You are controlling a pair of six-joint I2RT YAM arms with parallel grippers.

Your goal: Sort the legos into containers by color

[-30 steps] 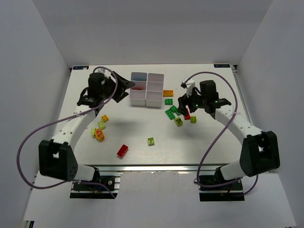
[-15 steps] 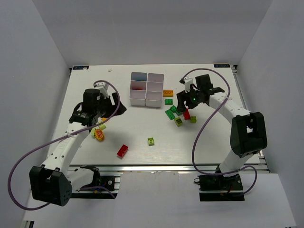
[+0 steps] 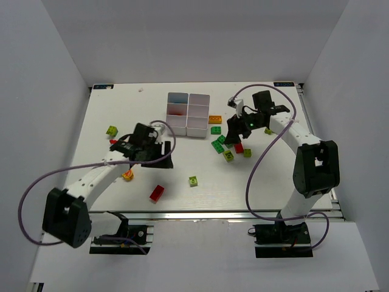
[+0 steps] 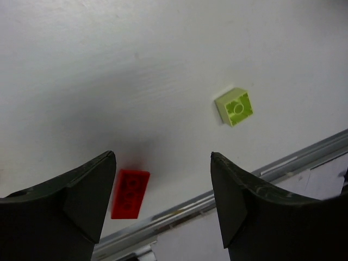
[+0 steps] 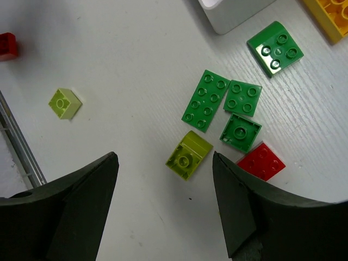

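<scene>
Red brick (image 4: 129,193) sits at seven o'clock of our left gripper (image 4: 162,174), whose jaws gape empty, so we should slide over it, straddle its narrow width squarely, then descend; our right gripper (image 5: 166,166) hangs equally wide above green bricks (image 5: 206,100).

Left gripper (image 4: 162,157), jaws spread wide, pointing down; right gripper (image 5: 165,157), jaws spread wide, elbow bent
</scene>
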